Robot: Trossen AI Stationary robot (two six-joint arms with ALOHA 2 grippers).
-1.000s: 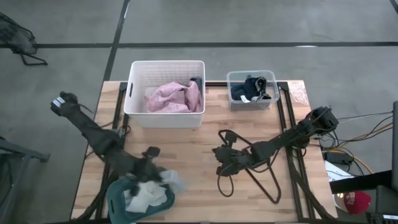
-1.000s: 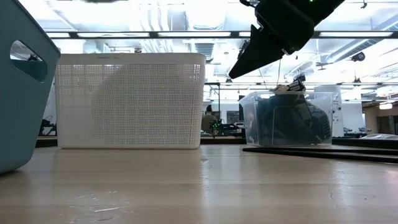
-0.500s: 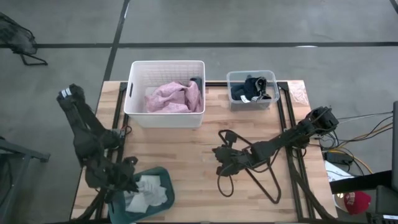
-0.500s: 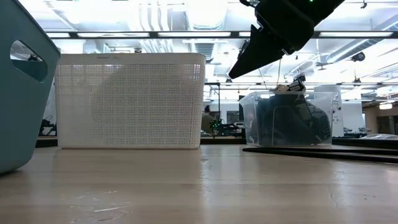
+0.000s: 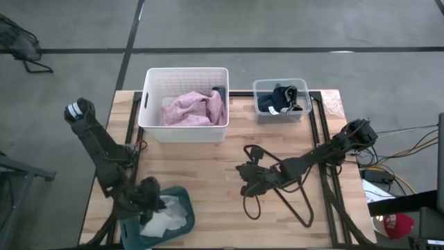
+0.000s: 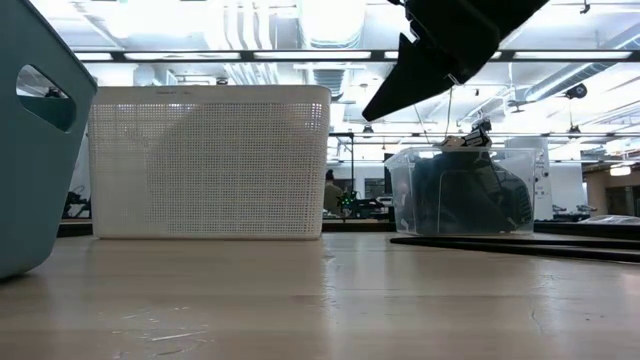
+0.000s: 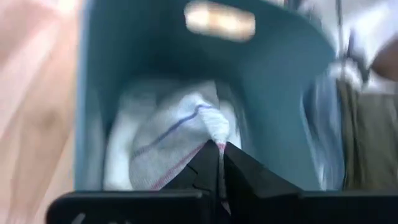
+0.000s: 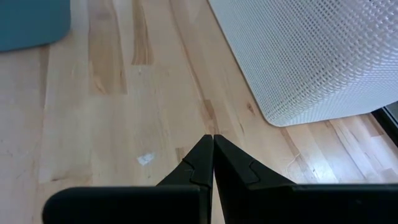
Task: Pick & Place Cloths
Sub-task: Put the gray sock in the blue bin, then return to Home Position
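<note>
A teal bin (image 5: 182,201) stands at the table's near left corner with white and grey cloths (image 5: 166,219) heaped inside. My left gripper (image 5: 149,196) is over the bin's far left rim, shut, its tips at a striped white cloth (image 7: 171,134). My right gripper (image 5: 243,173) hovers shut above the table's middle (image 8: 212,138) and touches nothing. A pink garment (image 5: 194,107) and a dark piece (image 5: 218,92) lie in the white basket (image 5: 149,111). Navy garments (image 5: 279,97) fill the clear bin (image 5: 258,87). My left gripper pinches a raised peak of the striped white cloth (image 7: 215,127) between its fingertips, coming from above into the bin. The rest of the cloth lies on the other cloths in the bin. One layer or several, I cannot tell.
A thin black wire hanger (image 5: 291,187) lies on the table by my right gripper, toward the near right. The white basket (image 6: 205,160) and the clear bin (image 6: 460,190) stand along the far edge. Bare wood lies between the basket and the teal bin (image 8: 31,22).
My left gripper has moved from the bin's far right rim toward the table's left and near edge, then slightly back. The pale cloth that lay out over the bin's right rim is now inside the bin.
</note>
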